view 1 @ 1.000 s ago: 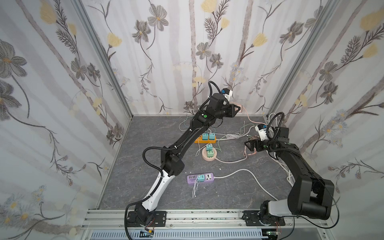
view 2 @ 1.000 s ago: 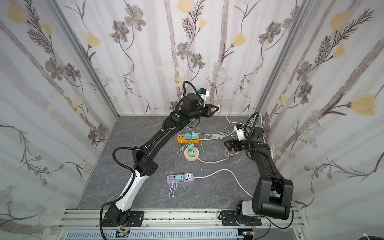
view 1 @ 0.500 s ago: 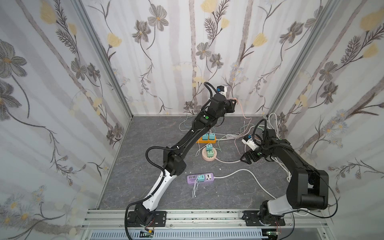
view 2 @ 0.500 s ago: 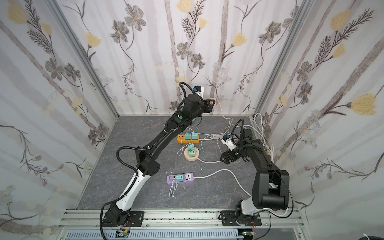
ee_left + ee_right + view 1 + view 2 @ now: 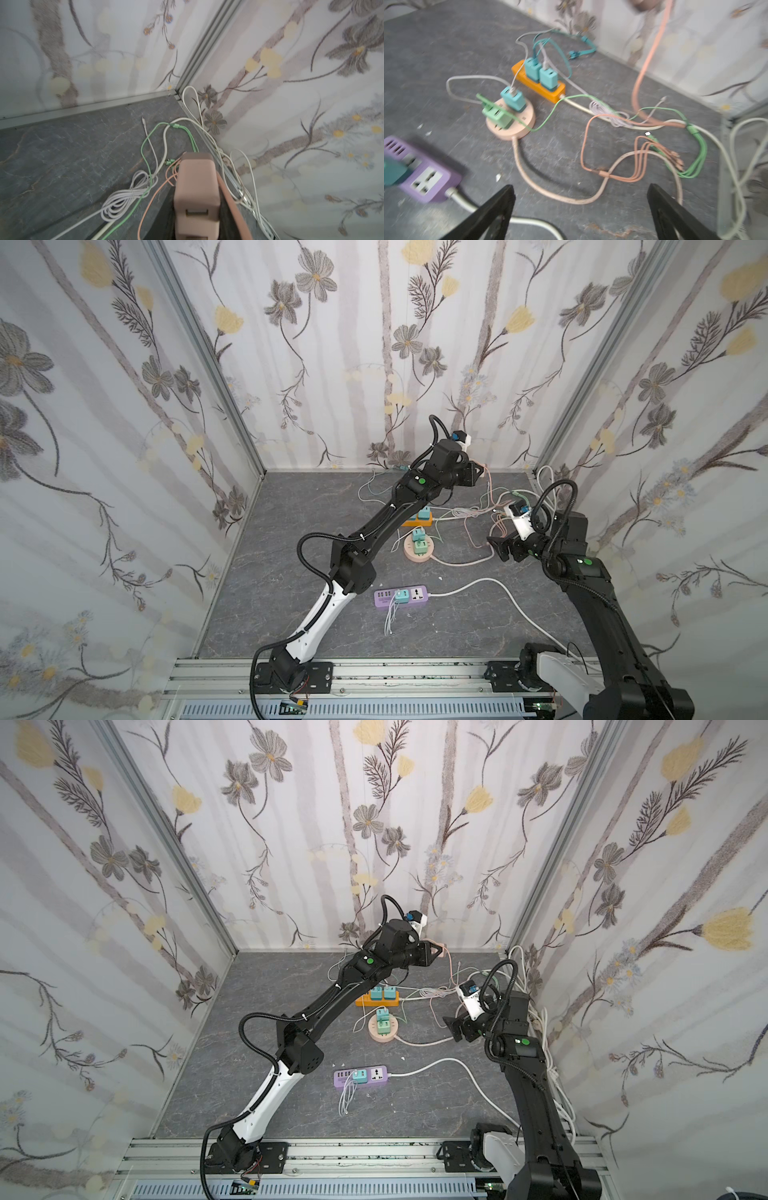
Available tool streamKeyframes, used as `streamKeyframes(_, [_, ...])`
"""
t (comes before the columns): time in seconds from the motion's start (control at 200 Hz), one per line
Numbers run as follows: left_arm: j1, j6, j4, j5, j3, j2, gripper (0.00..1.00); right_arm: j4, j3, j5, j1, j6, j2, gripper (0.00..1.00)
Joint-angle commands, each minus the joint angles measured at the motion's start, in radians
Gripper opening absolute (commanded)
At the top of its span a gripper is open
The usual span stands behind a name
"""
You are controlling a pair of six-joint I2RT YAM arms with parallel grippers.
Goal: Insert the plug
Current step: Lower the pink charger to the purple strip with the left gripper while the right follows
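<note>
My left gripper [image 5: 477,472] is raised near the back wall, shut on a pink plug [image 5: 196,187]. The plug fills the space between the dark fingers [image 5: 225,216] in the left wrist view. Its pink cable [image 5: 488,489] hangs to the floor. The plug [image 5: 641,3] shows as a blur at the edge of the right wrist view. My right gripper [image 5: 496,547] hovers well above the table at the right, open, with nothing between its fingers [image 5: 500,203]. A purple power strip [image 5: 401,596] lies nearest the front, with a free socket [image 5: 426,180] beside a teal adapter.
An orange strip [image 5: 417,522] carries two teal adapters. A round pink socket [image 5: 419,549] holds a green and a teal one. Loose green, pink and white cables [image 5: 654,145] tangle on the floor at the right. White cords [image 5: 207,124] run along the right wall.
The left wrist turned up toward the back wall and has swung back to point right, still holding the plug. The right gripper has drifted up and toward the front, staying open.
</note>
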Motion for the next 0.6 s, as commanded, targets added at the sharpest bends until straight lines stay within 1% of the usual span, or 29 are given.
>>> streamKeyframes(0.0, [-0.027, 0.169, -0.113, 0.115, -0.123, -0.112, 0.0, 0.3, -0.038, 0.299, -0.016, 0.358, -0.089, 0.99])
streamKeyframes(0.06, [-0.046, 0.243, -0.151, 0.084, -0.201, -0.166, 0.0, 0.254, -0.039, 0.366, -0.027, 0.468, -0.144, 0.99])
streamKeyframes(0.115, [-0.059, 0.301, -0.194, 0.092, -0.252, -0.198, 0.0, 0.235, -0.059, 0.394, -0.033, 0.542, -0.186, 0.99])
streamKeyframes(0.215, [-0.082, 0.404, -0.321, 0.103, -0.272, -0.224, 0.0, 0.181, -0.093, 0.401, -0.033, 0.606, -0.243, 0.99])
streamKeyframes(0.275, [-0.1, 0.474, -0.409, 0.08, -0.273, -0.232, 0.0, 0.131, -0.107, 0.413, -0.033, 0.627, -0.268, 0.99])
streamKeyframes(0.39, [-0.135, 0.575, -0.536, -0.003, -0.276, -0.235, 0.0, 0.055, -0.125, 0.363, -0.033, 0.632, -0.295, 0.99])
streamKeyframes(0.495, [-0.148, 0.622, -0.608, -0.031, -0.282, -0.237, 0.0, -0.006, -0.126, 0.309, -0.033, 0.669, -0.289, 0.99])
streamKeyframes(0.595, [-0.162, 0.675, -0.663, -0.053, -0.308, -0.254, 0.0, -0.023, -0.131, 0.276, -0.033, 0.726, -0.274, 0.99])
